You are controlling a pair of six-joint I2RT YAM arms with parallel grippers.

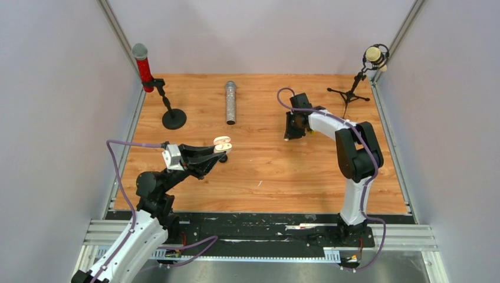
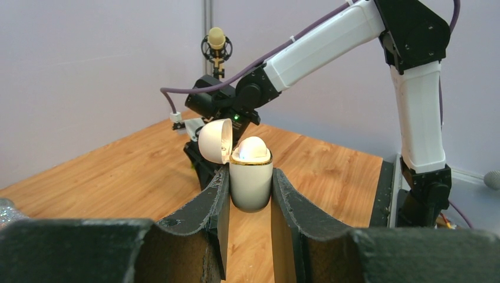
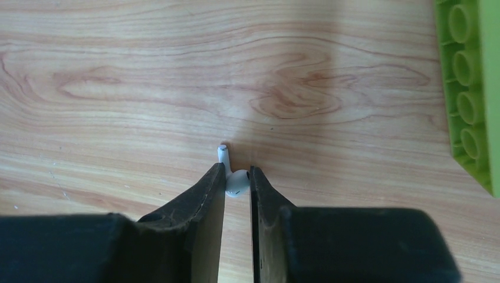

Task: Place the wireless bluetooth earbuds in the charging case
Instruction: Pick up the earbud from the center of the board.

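Bright, even light; the charging case (image 2: 250,183) top shows clearly.

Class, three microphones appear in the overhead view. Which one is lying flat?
The silver glittery microphone at the back centre lies flat. The red microphone and the cream microphone are both propped up, not lying down.

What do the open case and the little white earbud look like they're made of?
Case: glossy white hard plastic, by the soft highlights on its rounded shell; the thin gold rim may be metal or just plating. Earbud: smooth white plastic, probably, with a slight sheen; too small to say more.
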